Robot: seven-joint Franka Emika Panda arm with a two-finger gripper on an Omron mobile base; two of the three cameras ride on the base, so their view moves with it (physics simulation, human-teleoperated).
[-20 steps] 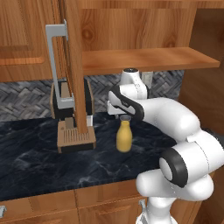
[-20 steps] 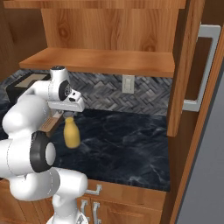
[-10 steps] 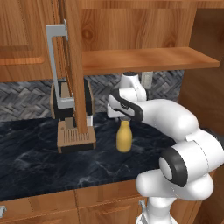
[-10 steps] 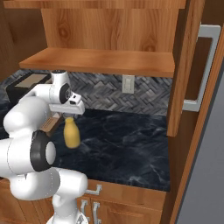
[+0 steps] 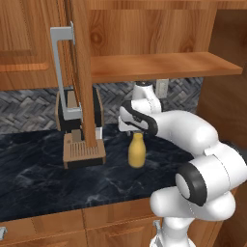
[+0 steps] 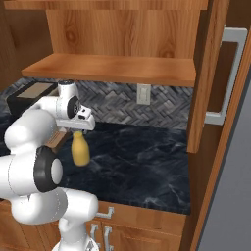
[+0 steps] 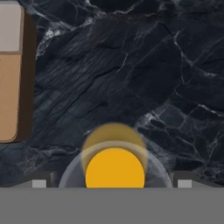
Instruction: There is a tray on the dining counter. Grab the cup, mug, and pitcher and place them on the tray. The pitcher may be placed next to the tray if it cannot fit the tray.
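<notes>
Currently, stage: early, by the look of it — pitcher (image 5: 136, 151) not yet lifted, so at least this vessel not yet delivered.
Pitcher: upright on the black marble table (image 5: 43, 173) backed by herringbone tiles (image 6: 122, 105), about midway between back wall and front edge; just beside the coffee machine, not touching it.
Pincer: (image 5: 133, 129) directly above the pitcher's neck, jaws spread as wide as they go, holding nothing; in the hand view the two tips (image 7: 38, 183) sit either side of the yellow top (image 7: 114, 168), apart from it.
Contact: none visible between tips and pitcher.
Done: judged nothing placed; tray, cup and mug not among what these views cover, so their state unknown.
Left: lowering over the neck or body, closing, lifting, carrying to the dining counter, setting on or next to the tray; then cup and mug, unless already handled.
Surroundings: wooden shelf (image 6: 112, 68) overhead and cabinet door (image 5: 79, 72) open at the left — tight headroom for a straight lift.
Risk: round body likely to slip or tip if gripped off-centre.
</notes>
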